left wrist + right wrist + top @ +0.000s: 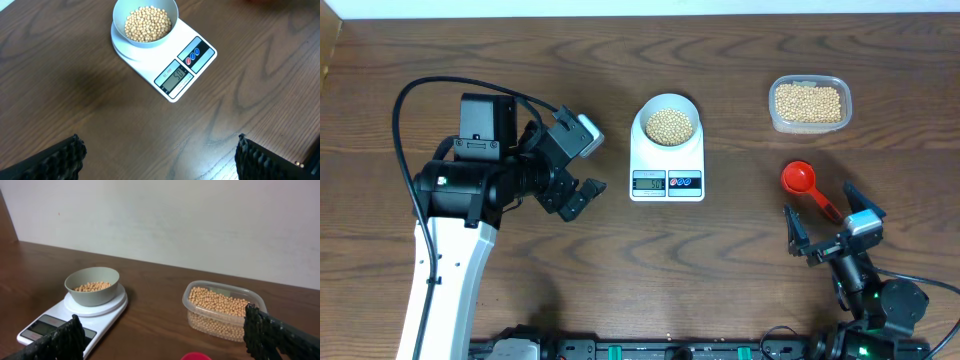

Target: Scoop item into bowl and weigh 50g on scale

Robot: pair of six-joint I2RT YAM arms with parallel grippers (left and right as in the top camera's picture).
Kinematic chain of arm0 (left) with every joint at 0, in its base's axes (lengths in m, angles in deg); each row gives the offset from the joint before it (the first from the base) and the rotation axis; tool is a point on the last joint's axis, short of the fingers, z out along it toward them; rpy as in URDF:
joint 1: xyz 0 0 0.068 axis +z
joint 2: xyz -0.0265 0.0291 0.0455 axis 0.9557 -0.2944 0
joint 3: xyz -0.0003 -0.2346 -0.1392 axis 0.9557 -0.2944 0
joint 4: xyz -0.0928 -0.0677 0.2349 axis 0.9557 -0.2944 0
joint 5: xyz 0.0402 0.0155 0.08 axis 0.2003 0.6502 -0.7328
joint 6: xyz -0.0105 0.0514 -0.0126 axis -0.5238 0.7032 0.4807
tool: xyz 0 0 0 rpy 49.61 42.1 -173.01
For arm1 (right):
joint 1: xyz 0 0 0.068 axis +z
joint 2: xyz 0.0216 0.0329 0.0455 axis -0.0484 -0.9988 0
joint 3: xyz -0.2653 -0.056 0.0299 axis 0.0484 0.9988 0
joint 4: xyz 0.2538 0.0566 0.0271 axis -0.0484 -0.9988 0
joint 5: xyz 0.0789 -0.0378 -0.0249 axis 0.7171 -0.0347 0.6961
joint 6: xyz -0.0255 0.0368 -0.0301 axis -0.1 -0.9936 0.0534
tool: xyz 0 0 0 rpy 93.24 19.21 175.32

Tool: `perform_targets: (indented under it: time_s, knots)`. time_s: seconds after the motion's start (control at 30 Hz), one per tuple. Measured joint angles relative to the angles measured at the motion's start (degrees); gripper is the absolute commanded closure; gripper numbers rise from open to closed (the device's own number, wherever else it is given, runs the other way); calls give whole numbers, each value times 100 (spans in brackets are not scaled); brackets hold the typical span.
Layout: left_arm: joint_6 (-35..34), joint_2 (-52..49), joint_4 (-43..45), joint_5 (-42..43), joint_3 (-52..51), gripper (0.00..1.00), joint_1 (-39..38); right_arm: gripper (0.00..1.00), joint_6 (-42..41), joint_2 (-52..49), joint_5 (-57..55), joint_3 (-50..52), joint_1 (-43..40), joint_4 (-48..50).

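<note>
The white bowl (668,124) stands on the white scale (667,182) at the table's middle, holding tan beans (669,125). The bowl (145,22), scale (186,75) and beans (147,23) show in the left wrist view; the display reads about 50. In the right wrist view the bowl (92,285) sits on the scale (52,325). My left gripper (577,199) is open and empty, left of the scale, also shown in its own view (159,155). My right gripper (823,222) is open and empty, just below a red scoop (807,186) lying on the table; its own view shows it too (162,335).
A clear plastic tub (809,103) of beans stands at the back right, also in the right wrist view (221,310). The red scoop's edge (196,356) shows at the bottom of that view. A wall rises behind the table's far edge.
</note>
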Motion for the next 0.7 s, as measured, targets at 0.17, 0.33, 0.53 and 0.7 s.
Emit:
perform_targets:
  time_s: [0.17, 0.33, 0.53, 0.7]
  knots:
    - [0, 0, 2, 0, 0, 2, 0, 1, -2, 476, -66, 50, 0, -76]
    - [0, 0, 0, 0, 0, 2, 0, 1, -2, 828, -240, 50, 0, -101]
    - [0, 0, 0, 0, 0, 2, 0, 1, -286, 1008, -1016, 50, 240, -199]
    - [0, 0, 2, 0, 0, 2, 0, 1, -389, 1023, -1692, 55, 728, -426]
